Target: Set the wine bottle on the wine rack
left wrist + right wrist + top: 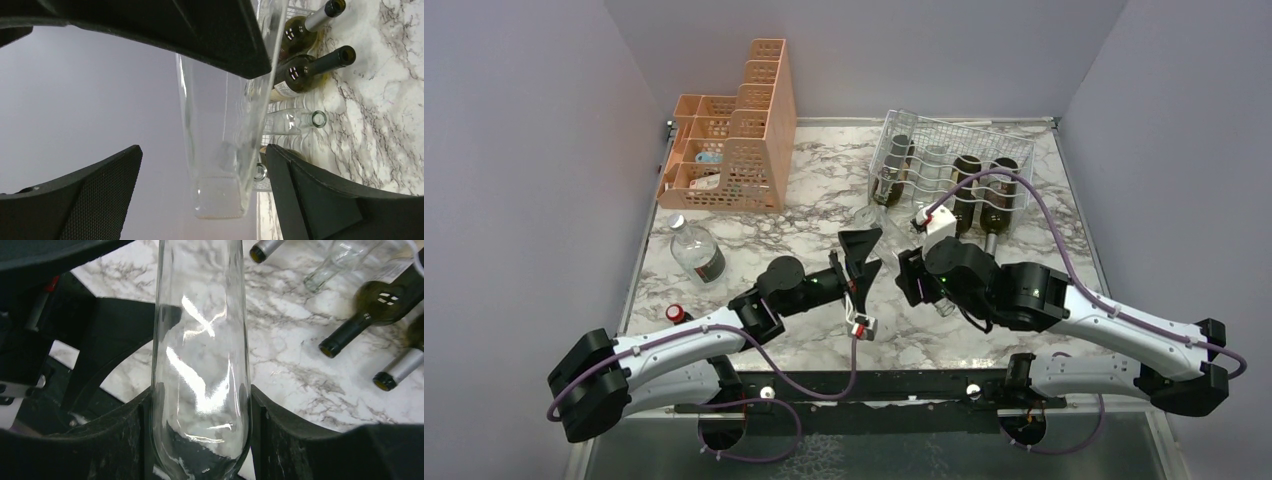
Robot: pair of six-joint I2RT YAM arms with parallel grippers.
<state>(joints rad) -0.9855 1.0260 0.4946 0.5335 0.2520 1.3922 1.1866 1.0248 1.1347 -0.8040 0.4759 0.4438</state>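
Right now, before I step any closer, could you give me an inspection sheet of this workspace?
Surface: marble table, no spills seen.
Job's things: clear wine bottle up in the air between both arms; wire wine rack at back right, several bottles lying in it.
Clutter: peach organizer at back left; small clear bottle standing at the left; red-capped item near the left arm.
Grippers: left gripper open around the wine bottle; right gripper closed on it, fingers against both sides.
Cables: purple cables along both arms, no snag seen.
Surroundings: lavender walls, nothing else seen.
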